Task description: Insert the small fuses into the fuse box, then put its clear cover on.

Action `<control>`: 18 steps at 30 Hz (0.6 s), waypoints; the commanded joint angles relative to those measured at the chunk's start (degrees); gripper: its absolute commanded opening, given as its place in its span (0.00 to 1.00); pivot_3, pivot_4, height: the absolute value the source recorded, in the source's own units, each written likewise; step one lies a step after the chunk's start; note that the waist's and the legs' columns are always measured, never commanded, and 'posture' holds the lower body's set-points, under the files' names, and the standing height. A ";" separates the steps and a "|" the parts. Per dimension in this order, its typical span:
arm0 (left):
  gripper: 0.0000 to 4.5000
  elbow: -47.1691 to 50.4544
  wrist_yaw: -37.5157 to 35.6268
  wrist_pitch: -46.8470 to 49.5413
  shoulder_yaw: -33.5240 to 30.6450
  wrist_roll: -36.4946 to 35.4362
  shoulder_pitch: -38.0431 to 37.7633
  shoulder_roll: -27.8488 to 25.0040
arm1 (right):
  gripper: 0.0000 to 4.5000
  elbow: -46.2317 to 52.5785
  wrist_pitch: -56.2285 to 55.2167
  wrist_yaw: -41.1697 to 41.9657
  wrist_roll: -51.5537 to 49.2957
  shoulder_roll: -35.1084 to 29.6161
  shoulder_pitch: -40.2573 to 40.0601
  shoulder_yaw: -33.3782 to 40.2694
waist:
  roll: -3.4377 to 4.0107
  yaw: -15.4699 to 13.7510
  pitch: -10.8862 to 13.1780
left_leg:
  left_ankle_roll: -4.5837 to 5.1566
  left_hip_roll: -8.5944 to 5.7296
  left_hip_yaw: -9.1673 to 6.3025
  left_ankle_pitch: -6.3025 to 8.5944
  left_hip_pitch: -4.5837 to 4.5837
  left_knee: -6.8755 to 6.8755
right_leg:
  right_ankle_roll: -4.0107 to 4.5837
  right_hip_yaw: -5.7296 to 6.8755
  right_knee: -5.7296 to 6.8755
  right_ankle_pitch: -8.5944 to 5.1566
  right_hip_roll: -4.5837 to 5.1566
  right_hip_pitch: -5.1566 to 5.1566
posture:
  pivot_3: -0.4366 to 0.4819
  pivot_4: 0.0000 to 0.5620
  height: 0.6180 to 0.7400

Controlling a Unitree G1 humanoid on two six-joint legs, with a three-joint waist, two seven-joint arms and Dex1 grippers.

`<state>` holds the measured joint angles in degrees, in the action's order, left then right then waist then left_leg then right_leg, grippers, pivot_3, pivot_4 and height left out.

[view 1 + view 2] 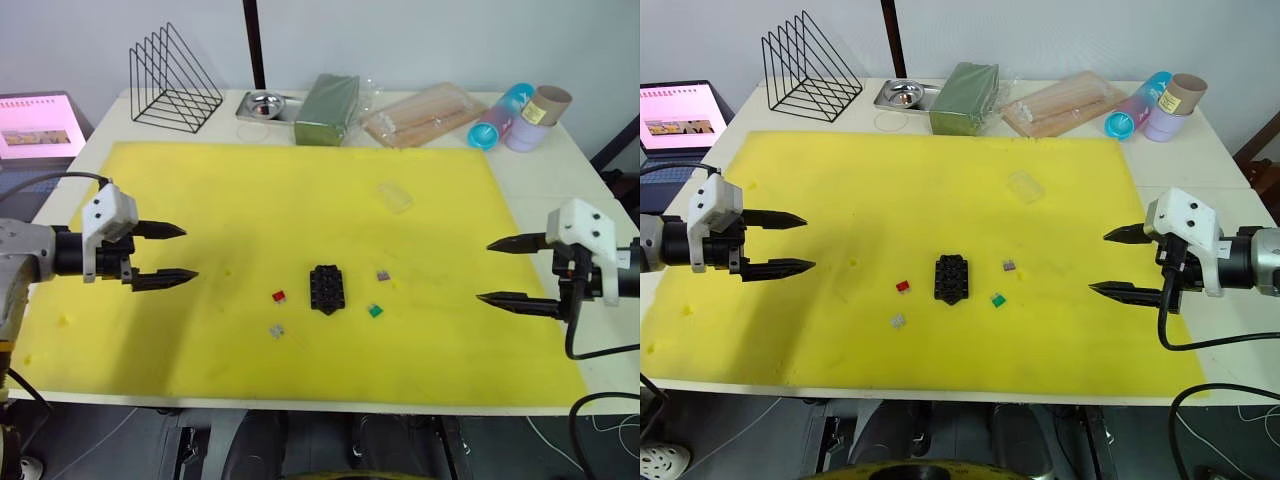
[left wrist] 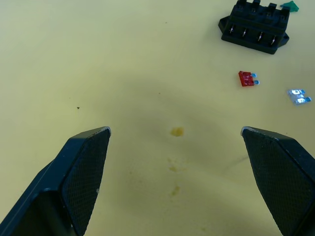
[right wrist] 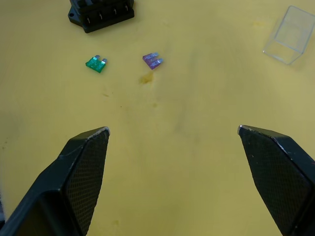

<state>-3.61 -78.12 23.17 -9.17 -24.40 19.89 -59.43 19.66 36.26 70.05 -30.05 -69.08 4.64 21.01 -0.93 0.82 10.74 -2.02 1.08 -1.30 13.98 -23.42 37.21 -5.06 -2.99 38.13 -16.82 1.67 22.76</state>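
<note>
On yellow mat [image 1: 300, 200], fuse box [image 1: 327, 289] slots empty; fuses [image 1: 279, 297] loose.

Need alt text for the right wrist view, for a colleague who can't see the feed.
The open right gripper hangs over bare yellow mat. Beyond its fingertips lie the green fuse and the purple fuse, with the black fuse box past them and the clear cover off to one side.

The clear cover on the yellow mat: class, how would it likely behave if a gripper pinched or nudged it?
The clear cover looks thin-walled and hollow, so probably light and easily slid. Its smooth transparent plastic may be slippery. Hard pinching could flex or crack it.
</note>
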 commanded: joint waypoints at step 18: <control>1.00 0.26 -0.34 -0.56 0.06 0.16 0.87 -0.43 | 0.99 0.51 -0.32 -0.48 -0.27 -0.50 0.99 1.10 | 0.00 -0.01 0.00 | 0.00 0.00 0.00 0.00 0.00 0.00 | 0.00 0.00 0.00 0.00 0.00 0.00 | 0.48 0.27 1.00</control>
<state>-4.30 -78.54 23.05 -8.81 -24.24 19.93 -59.42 19.66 36.24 69.81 -30.05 -69.08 4.73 20.96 -0.93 0.81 10.74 -2.02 1.09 -1.29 13.98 -23.42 37.21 -5.06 -2.99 38.14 -16.82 1.66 22.76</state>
